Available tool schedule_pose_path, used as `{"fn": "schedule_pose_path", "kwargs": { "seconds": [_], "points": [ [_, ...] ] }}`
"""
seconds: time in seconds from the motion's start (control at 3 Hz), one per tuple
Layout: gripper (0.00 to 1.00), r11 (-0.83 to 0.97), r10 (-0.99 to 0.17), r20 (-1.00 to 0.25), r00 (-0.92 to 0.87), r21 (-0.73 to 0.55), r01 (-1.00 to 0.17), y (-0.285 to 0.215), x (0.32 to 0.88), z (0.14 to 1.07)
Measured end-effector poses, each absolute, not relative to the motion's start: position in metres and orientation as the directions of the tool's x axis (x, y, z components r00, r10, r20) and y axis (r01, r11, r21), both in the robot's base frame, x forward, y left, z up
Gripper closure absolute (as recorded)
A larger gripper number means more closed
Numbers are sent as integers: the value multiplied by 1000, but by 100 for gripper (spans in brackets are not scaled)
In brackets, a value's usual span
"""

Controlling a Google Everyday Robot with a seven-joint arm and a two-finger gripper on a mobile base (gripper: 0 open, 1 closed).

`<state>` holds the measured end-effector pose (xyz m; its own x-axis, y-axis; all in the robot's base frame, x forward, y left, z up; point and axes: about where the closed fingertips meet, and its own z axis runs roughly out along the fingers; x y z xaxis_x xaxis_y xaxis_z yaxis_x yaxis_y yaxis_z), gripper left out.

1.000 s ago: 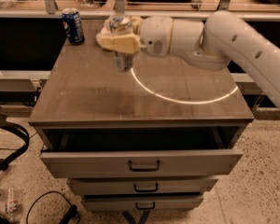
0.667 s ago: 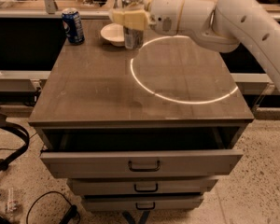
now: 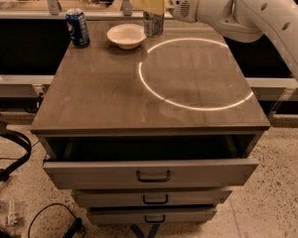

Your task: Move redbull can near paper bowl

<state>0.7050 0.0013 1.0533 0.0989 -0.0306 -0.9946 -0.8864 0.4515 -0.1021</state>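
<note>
The desk (image 3: pixel 104 93) fills the middle of the view, and its top drawer (image 3: pixel 151 170) is pulled open at the near side. A white robot arm (image 3: pixel 258 9) reaches in from the far right. A bright ring of light (image 3: pixel 203 108) lies on the right half of the desk. The gripper (image 3: pixel 151 6) sits at the far edge, near the middle, and its pale yellow fingers (image 3: pixel 145 0) pinch the upper part of the redbull can (image 3: pixel 153 25). The can stands upright just right of the paper bowl (image 3: pixel 126 39); whether its base touches the desk I cannot tell. A blue Pepsi can (image 3: pixel 78 28) stands at the far left corner, left of the bowl.
</note>
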Motion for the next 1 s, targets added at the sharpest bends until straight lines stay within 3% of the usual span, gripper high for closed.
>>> {"fn": "schedule_pose_path", "kwargs": {
  "seconds": [1.0],
  "points": [
    [100, 718, -40, -999, 21, -44, -695, -90, 822, 1011]
  ]
}}
